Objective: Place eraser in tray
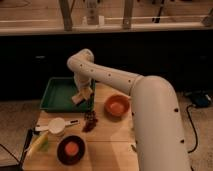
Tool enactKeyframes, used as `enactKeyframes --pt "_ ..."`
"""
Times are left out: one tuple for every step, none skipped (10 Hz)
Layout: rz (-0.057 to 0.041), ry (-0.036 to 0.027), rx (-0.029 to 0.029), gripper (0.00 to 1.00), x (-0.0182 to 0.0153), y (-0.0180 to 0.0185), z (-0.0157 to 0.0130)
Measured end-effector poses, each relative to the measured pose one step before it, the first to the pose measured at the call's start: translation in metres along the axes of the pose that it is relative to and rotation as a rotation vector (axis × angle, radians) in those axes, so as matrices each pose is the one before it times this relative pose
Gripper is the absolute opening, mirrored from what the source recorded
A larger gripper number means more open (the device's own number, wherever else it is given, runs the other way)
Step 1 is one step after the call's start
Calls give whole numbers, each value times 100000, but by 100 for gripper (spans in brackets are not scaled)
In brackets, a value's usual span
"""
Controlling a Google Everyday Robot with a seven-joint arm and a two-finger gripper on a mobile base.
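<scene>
Over the right end of the tray (56, 94), the pincer (81, 95) hangs pointing down off the white arm (107, 75), which loops in from the right of the tray and bends over its far right corner. As far as I can make out, the pincer is clamped on the eraser (77, 98), a little tan block that sits tilted at its tip, inside the tray's outline near the right rim. Can't really tell if the eraser touches the tray floor or is above it. The tray itself is dark green and sits at the back left of the wooden worktop (107, 135). Right of the tray there's a round orange bowl (116, 106). Just in front of the tray's right corner lies a dark reddish clump (90, 121), and in front of the tray's middle a white scoop (56, 126). Further toward the near side from the tray are a dark bowl (70, 149) with something orange in it and a yellow corn cob (37, 144) off to its left.
</scene>
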Motion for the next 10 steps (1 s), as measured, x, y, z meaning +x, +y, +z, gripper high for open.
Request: enactKeyframes --pt "-813 -176 35 0 305 -388 165" --pt "-1064 -399 281 0 259 -582 186" --pt "-975 -456 173 0 82 -319 111" --pt "-689 -124 -94 0 424 -94 147" --pt "-572 -136 162 0 172 -203 85" --pt "-732 -211 206 0 84 -289 134" --pt "-1160 -256 373 0 -9 -462 180" --pt "-523 -82 162 0 100 -176 121" --pt "-505 -33 27 0 196 -76 141" --pt "-474 -137 215 0 316 -139 105"
